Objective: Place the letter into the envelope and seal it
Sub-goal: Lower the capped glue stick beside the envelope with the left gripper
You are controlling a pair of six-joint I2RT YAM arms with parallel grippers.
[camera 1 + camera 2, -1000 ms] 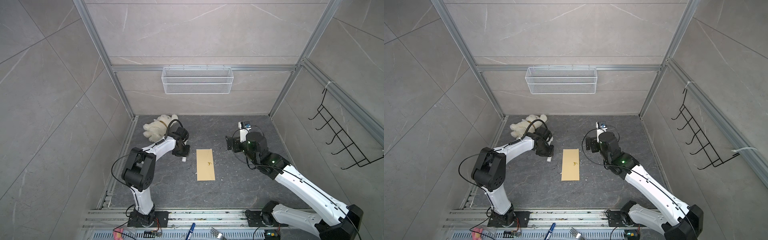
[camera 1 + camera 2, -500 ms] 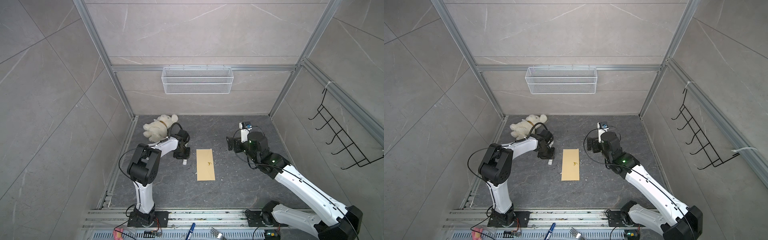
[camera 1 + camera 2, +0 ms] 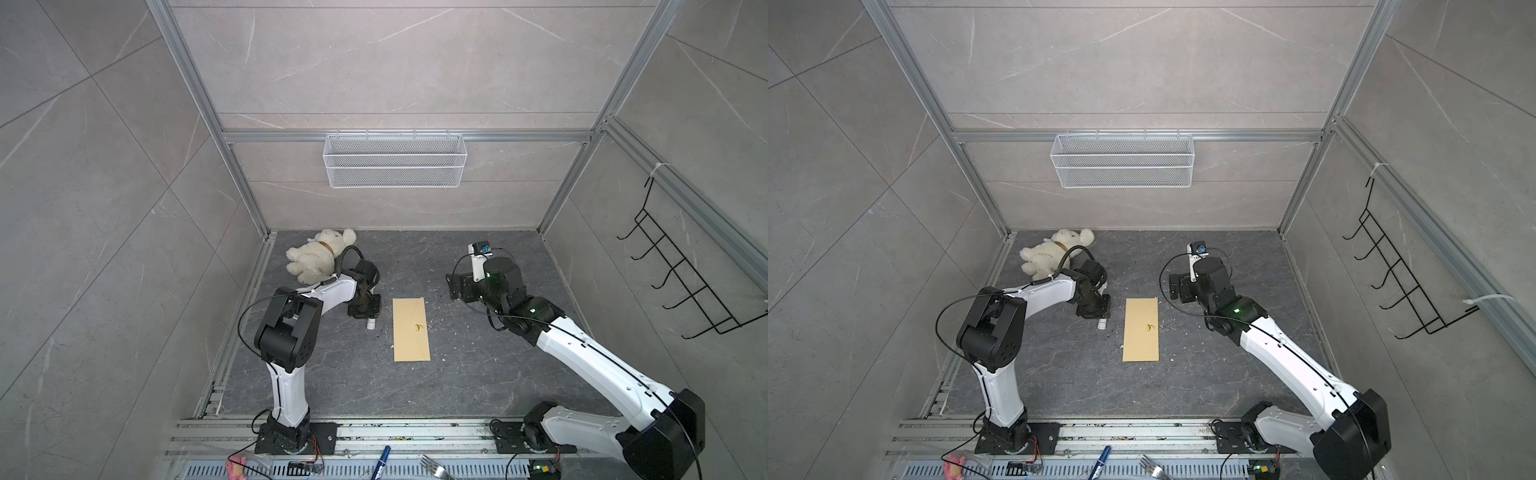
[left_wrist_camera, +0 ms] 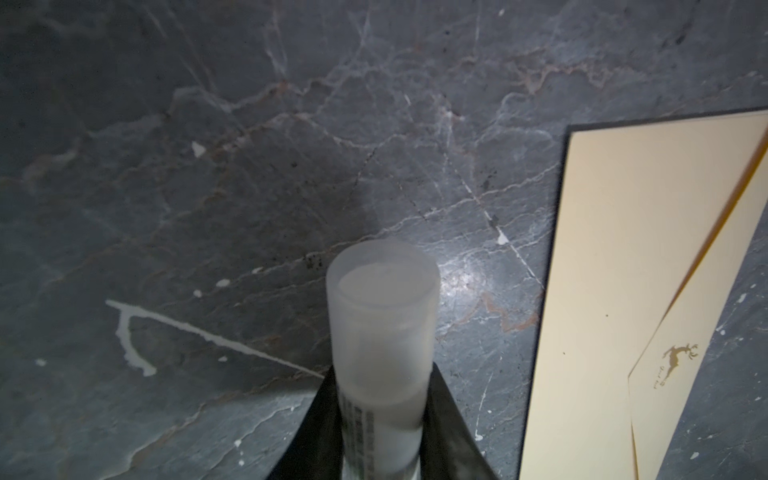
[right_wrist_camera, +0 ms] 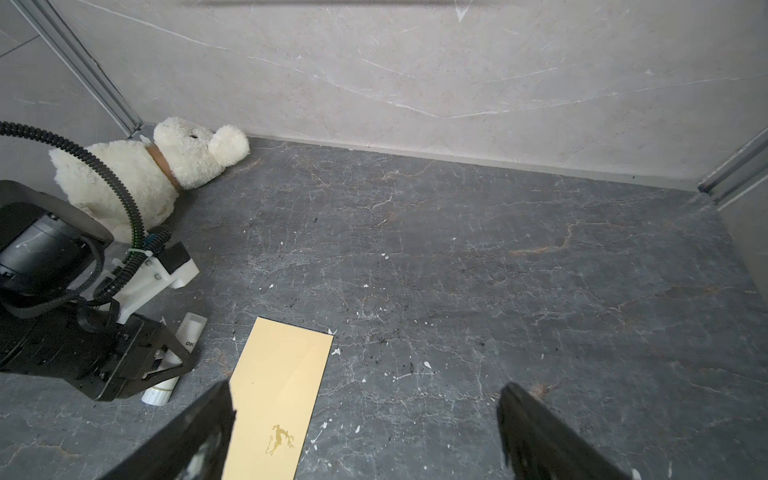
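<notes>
Grey marbled floor (image 3: 478,374) inside a tiled enclosure, with a wire basket (image 3: 395,160) on the back wall and a plush bear (image 3: 318,259) in the upper left corner of the floor.

Envelope (image 3: 410,330) (image 3: 1140,330): lies flat at the centre of the floor in both top views, long axis running up and down the frame. Flap is folded over the body; a small gold deer mark sits at the flap's point, seen in the left wrist view (image 4: 623,291) and the right wrist view (image 5: 282,382).

Left gripper (image 3: 368,316) (image 3: 1098,316): low over the floor, just left of the envelope's upper left corner, not touching it. Its fingers are clamped on a white glue stick (image 4: 382,316); the left wrist view shows a black finger pressed against each side of the tube (image 4: 382,374). The tube's free end (image 3: 371,324) points toward the bottom of the frame, beside the envelope's left edge, with a narrow strip of floor between them. Cannot tell whether the tube touches the floor.

Right gripper (image 3: 453,286) (image 5: 365,415): above and right of the envelope's upper right corner in both top views, apart from it. Jaws spread wide, nothing between them; the envelope's deer end lies beside one finger (image 5: 199,436) in the right wrist view.
</notes>
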